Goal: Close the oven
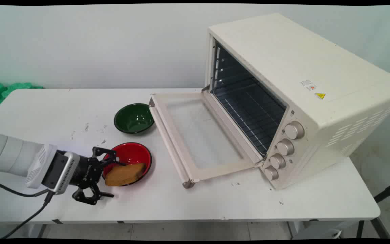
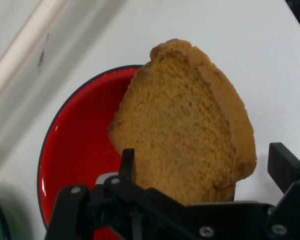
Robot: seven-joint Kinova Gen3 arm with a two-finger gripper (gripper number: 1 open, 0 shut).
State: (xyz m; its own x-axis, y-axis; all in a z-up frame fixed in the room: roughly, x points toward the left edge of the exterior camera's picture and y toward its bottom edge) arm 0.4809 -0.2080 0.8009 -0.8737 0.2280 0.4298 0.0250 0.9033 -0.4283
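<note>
The gripper (image 1: 115,179), fingers spread and not clamped, straddles the left end of the bread slice (image 1: 126,174) lying across the red bowl (image 1: 132,154).

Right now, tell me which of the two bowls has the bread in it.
The red bowl, nearer the table's front edge and right at the tool. The slice of bread leans in it; the green bowl behind sits empty.

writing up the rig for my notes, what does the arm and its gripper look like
The arm is white and rounded, ending in a silver-grey ribbed wrist block. A black two-finger gripper with open linkage bars and small white lettering on its body is mounted on it. Black cables hang from the wrist. In the hand view the gripper shows black links with silver screw heads.
</note>
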